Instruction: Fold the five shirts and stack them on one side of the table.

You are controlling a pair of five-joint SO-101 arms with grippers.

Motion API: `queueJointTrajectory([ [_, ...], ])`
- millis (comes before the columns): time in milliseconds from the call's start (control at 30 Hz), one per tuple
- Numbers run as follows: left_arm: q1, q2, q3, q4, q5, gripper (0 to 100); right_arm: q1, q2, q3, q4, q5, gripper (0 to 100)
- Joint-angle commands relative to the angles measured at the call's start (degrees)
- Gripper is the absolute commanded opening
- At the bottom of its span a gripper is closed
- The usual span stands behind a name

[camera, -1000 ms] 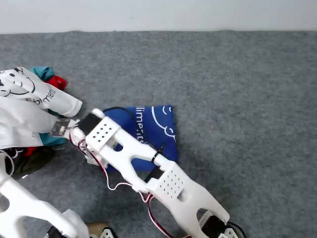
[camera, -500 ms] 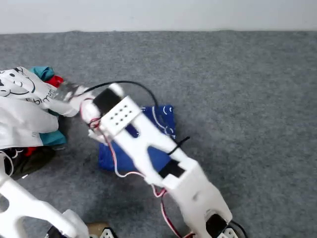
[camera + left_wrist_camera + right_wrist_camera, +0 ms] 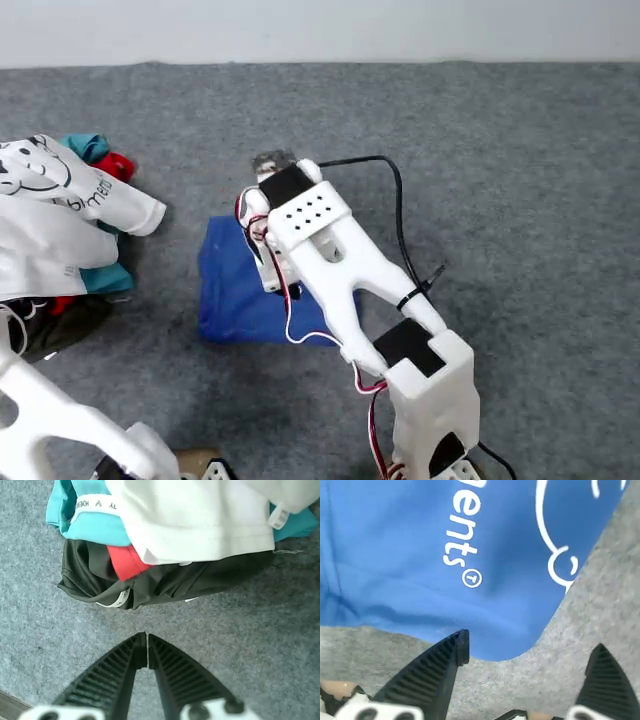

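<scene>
- The shirt pile [image 3: 60,230] is heaped at the table's left edge, with the left gripper [image 3: 147,640] beside it, pressed closed and empty.
- The blue shirt [image 3: 230,300] at centre looks soft, light and floppy, so pinch a doubled edge.
- The right gripper [image 3: 531,647] hovers over its corner, spread wide and empty.

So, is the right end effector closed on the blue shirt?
No, the right end effector is open above the blue shirt, gripping nothing.

1. Blue shirt [image 3: 395,540]: you get white lettering closed by a small circled mark, with white drawn curls beside it.
2. White shirt [image 3: 50,235]: dark lettering, too small to read.
3. Teal shirt [image 3: 92,530]: lettering on its white band [image 3: 95,504].
</scene>
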Motion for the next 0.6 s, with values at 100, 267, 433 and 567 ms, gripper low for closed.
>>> queueJointTrajectory([
  [100,0.2,-2.2,-1.6,0.3,0.4,2,1.0,6.1,0.0,-1.6,-3.0,37.6],
  [267,0.2,-2.2,-1.6,0.3,0.4,2,4.1,13.8,0.0,-8.7,-3.0,37.6],
  [433,0.1,-2.2,-1.7,0.3,0.4,2,7.3,21.8,0.0,-13.3,-2.7,31.4],
  [567,0.1,-2.2,-1.7,0.3,0.4,2,8.0,24.0,-2.4,-12.0,-1.1,11.2],
])
